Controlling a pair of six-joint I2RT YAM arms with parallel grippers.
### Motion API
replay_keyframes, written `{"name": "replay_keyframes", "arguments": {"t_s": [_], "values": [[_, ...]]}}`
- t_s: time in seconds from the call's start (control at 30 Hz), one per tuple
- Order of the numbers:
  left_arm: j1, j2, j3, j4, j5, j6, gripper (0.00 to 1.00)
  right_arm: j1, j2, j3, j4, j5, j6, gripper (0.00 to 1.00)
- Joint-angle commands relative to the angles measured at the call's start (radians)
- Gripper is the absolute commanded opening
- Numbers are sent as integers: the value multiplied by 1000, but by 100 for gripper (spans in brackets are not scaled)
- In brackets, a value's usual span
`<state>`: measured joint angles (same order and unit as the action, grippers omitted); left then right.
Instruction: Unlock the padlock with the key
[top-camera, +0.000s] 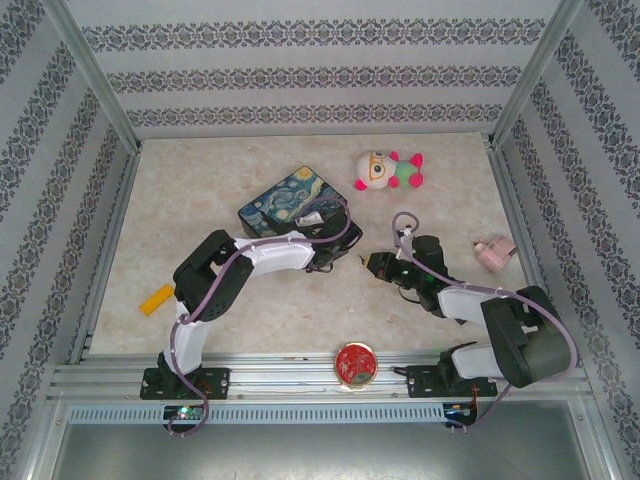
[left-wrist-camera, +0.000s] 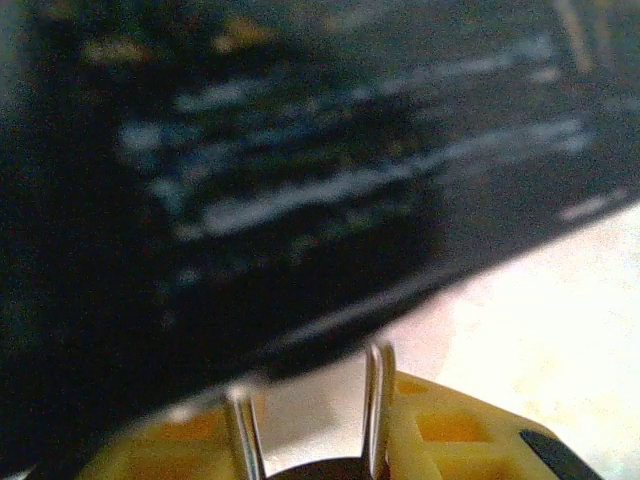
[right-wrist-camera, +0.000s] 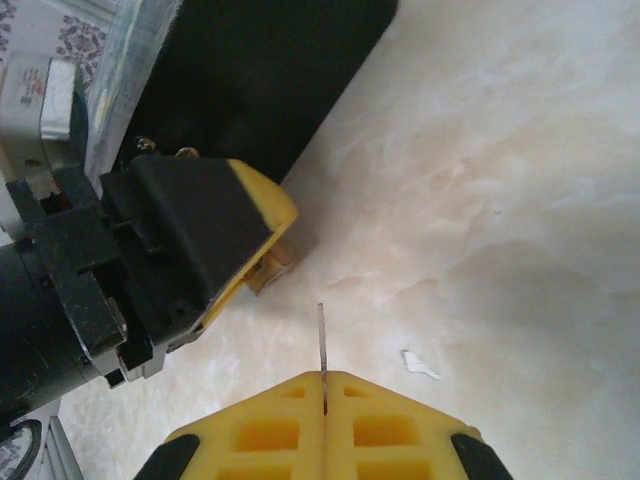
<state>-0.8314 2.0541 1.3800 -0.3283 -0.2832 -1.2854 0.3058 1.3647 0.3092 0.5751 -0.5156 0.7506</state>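
Key (right-wrist-camera: 322, 340) pinched edge-on in tightly closed right end effector (right-wrist-camera: 325, 380), thin blade poking forward, likely so as to reach the keyhole. Just beyond, apart from the blade tip: left end effector (right-wrist-camera: 272, 235) clamped on padlock (right-wrist-camera: 268, 272), brass body peeking under the near finger, likely offered as a steady target. Bare worktop (right-wrist-camera: 500, 200) past both. From left wrist instead: silvery shackle (left-wrist-camera: 378, 400) legs rising between the fingers toward dark, blurred tin (left-wrist-camera: 300, 150) close behind. From above: both end effectors tip to tip in front of tin, key too small to make out.

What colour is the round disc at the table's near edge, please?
The disc is red; top external view.
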Motion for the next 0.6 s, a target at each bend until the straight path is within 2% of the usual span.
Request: {"name": "replay_keyframes", "arguments": {"t_s": [0.0,0.57], "values": [[-19,-27,-17,61,42,-45,26,37,32,-7,85,63,-22,0],[-19,-23,-33,93,55,-74,26,101,230,-1,338,75,52,0]]}}
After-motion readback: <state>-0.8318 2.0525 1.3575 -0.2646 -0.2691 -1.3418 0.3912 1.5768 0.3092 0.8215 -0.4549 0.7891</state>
